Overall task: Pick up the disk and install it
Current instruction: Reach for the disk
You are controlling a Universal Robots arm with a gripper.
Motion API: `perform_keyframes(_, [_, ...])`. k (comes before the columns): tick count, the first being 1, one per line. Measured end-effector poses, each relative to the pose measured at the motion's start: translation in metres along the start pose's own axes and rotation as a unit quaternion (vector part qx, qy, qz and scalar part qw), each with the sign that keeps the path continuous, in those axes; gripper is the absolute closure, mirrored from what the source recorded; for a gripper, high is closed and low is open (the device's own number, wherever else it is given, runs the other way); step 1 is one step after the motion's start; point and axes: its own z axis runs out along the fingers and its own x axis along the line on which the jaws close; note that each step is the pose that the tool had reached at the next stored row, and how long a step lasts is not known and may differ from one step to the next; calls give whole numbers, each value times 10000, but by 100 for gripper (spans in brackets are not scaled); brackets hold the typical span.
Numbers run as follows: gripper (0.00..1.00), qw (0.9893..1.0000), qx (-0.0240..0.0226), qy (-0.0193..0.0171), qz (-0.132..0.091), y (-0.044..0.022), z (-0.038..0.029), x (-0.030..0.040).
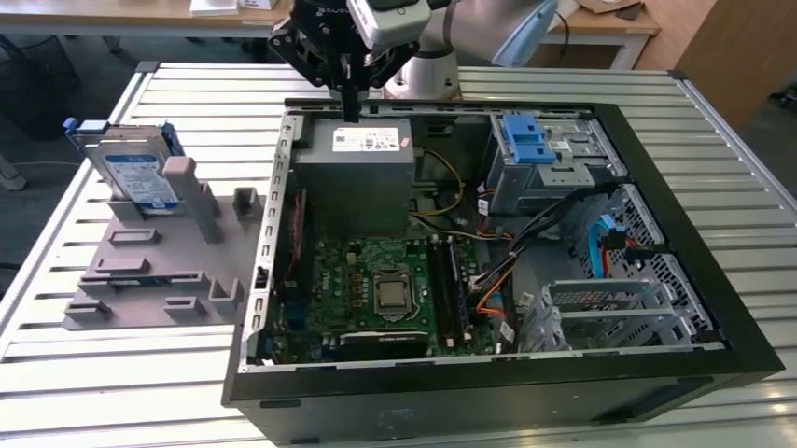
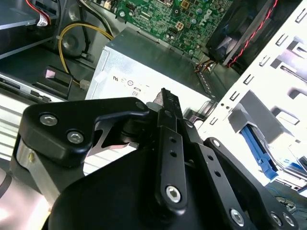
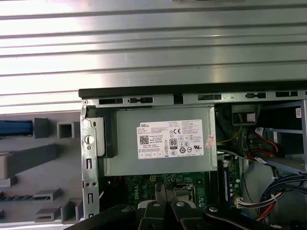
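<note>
Exterior view: end effector [image 1: 353, 107] closed and empty, hanging over the grey power supply [image 1: 361, 177] at the far wall of the open computer case [image 1: 498, 383]. The disk [image 1: 140, 175] stands upright in a grey holder [image 1: 156, 280], near the bench [image 1: 125, 373] edge on the exterior view's left.

Slatted metal table [image 1: 118, 392], open black computer case [image 1: 498, 403] on it, grey fixture plate [image 1: 140, 254] just beside

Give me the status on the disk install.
Nothing looks done yet: the disk stands upright in the grey fixture outside the computer case. In hand: nothing; the hand hangs shut and empty above the power supply. Left: both the pickup and the install.
</note>
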Motion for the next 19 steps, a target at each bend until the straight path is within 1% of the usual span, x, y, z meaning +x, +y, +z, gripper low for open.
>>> perform_keyframes(4, [89, 10000, 0, 0, 1, 0, 1, 2])
perform_keyframes(8, [89, 10000, 0, 0, 1, 4, 1, 42])
perform_keyframes(11, [89, 10000, 0, 0, 0, 17, 0, 91])
perform_keyframes(19, [89, 10000, 0, 0, 1, 60, 0, 251])
